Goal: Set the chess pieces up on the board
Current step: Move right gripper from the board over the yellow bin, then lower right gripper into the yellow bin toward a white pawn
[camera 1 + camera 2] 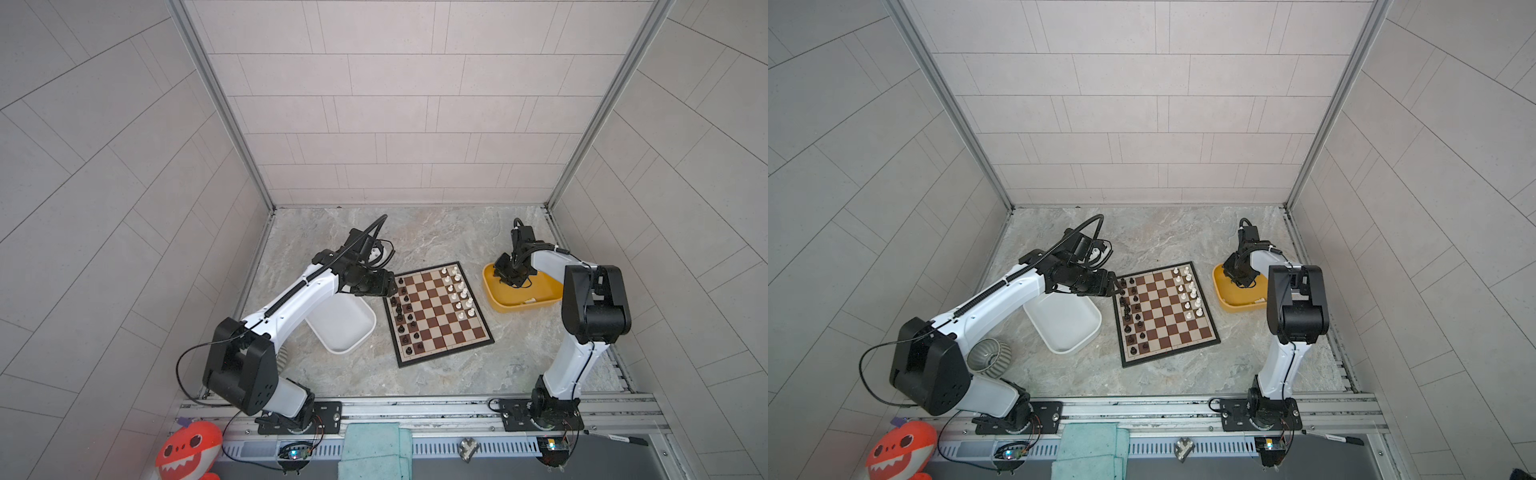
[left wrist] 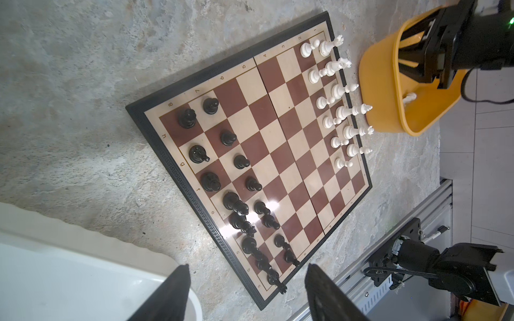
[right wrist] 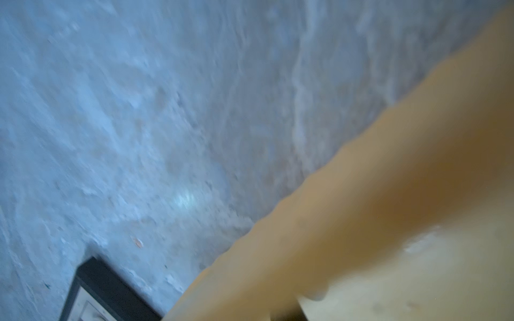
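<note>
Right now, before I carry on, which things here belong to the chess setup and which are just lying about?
Job: board, black pieces, white pieces, yellow tub with a loose piece inside, white tub, left gripper, right gripper.
Lying about: ribbed cup, plush toy, teal cloth, marker.
</note>
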